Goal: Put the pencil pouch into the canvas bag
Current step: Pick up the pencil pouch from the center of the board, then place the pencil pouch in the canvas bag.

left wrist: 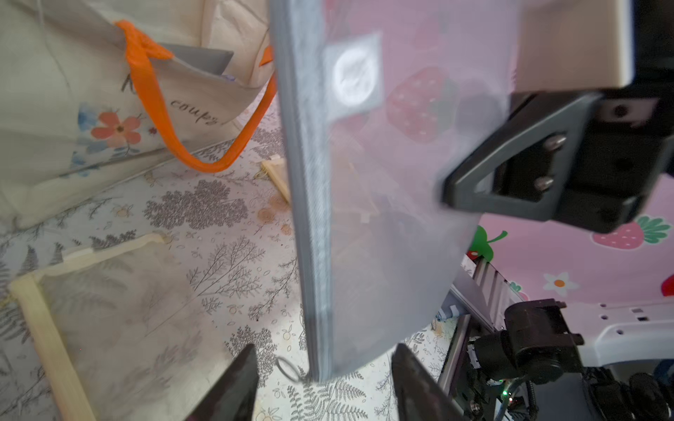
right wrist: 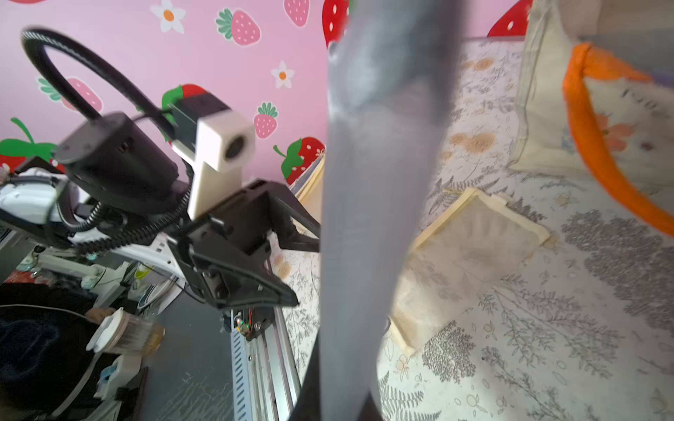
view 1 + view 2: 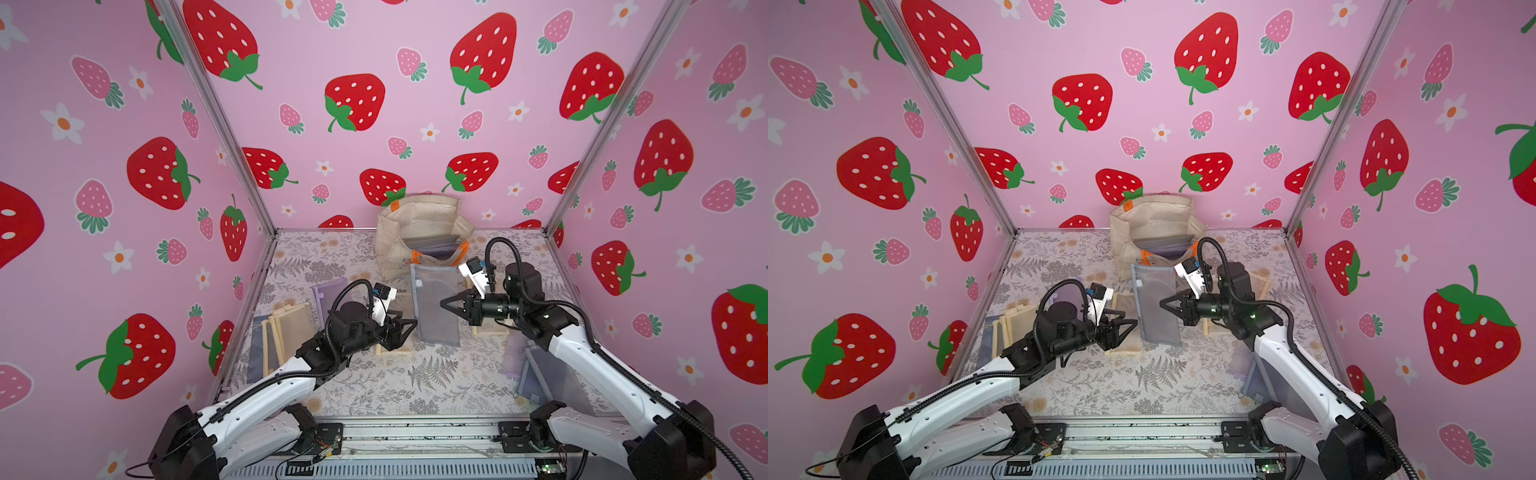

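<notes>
Pencil pouch (image 3: 430, 318), blurred up close, right jaws pinching it, left jaws parted, empty

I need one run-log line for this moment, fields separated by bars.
right gripper: shut on pencil pouch | left gripper: open, pouch's end between jaws | canvas bag: pouch not yet inside

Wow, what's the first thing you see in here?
The giant red strawberries on the pink walls jump out first. In the middle, the right gripper holds up a see-through grey mesh pencil pouch, just in front of the cream canvas bag with orange handles.
</notes>
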